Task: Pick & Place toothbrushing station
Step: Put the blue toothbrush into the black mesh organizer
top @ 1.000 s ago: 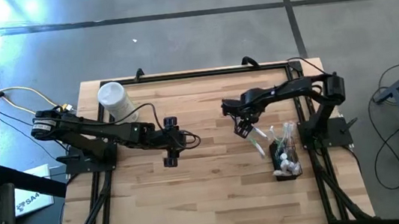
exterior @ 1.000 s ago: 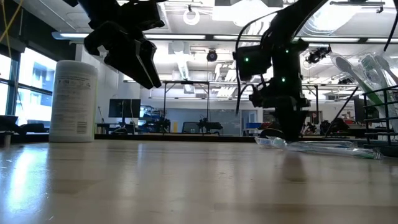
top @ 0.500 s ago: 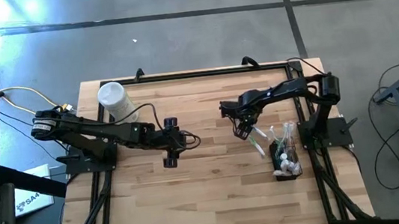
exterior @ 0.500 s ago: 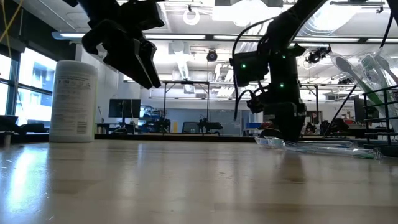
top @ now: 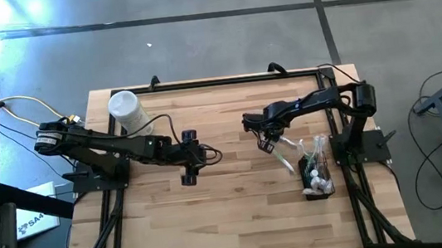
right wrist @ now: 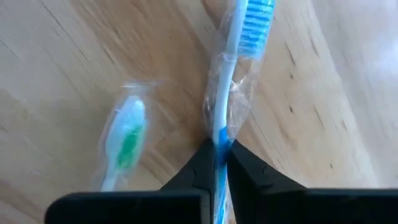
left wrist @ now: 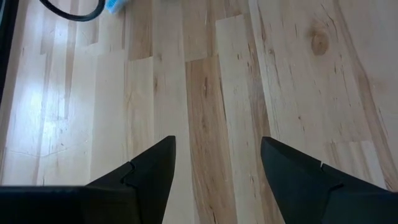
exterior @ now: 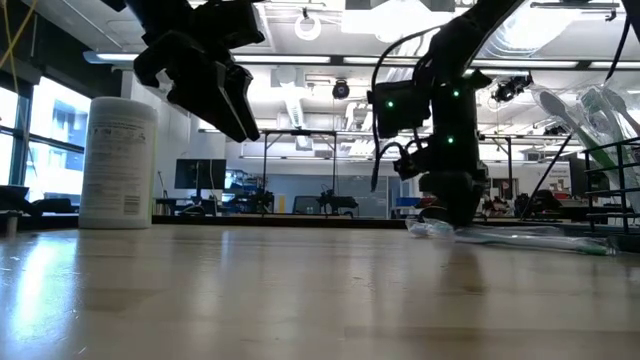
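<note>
Right gripper (right wrist: 216, 163) low on table (top: 231, 215), jaws pinched on wrapped blue toothbrush (right wrist: 231, 81); green-bristled toothbrush (right wrist: 123, 144) lain just beside. Black mesh holder (top: 316, 181) seen near right edge. Left gripper (left wrist: 214, 163) held above mid-table, jaws spread. White canister (top: 127, 110) noted far left.

Two dark, black-cabled jointed arms (top: 115, 147)

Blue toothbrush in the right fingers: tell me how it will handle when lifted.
The blue toothbrush looks thin and light, so it should lift easily. Its clear wrapper is crinkled and glossy, so it may slip between the right gripper's shut fingers. Held along its handle, the bristle end will probably sag or swing a little.
</note>
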`<control>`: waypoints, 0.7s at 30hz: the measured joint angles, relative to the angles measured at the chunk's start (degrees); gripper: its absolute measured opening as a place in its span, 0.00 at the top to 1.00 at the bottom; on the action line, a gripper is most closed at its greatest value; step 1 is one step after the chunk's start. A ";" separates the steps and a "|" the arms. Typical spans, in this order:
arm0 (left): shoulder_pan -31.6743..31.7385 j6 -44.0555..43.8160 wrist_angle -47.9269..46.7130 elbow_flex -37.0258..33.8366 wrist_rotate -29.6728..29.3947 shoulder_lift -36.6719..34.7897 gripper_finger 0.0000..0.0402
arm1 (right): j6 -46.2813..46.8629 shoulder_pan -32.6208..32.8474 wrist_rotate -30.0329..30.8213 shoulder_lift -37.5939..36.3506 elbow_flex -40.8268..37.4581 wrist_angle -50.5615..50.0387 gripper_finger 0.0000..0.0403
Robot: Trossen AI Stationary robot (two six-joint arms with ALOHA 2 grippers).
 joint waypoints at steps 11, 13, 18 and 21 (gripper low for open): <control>0.00 0.31 -0.07 -0.01 -0.04 0.00 0.42 | 0.11 7.46 7.25 -11.69 6.95 -1.57 0.99; 0.00 0.37 0.52 -0.44 -0.07 0.00 0.42 | 1.08 9.95 9.19 -15.16 8.55 -2.09 0.99; 0.00 1.20 1.41 -1.70 0.02 0.01 0.42 | 1.42 18.37 17.73 -22.58 11.20 -3.39 1.00; 0.00 0.65 1.56 -1.73 0.17 0.01 0.42 | 2.25 23.51 23.22 -26.89 12.46 -3.71 1.00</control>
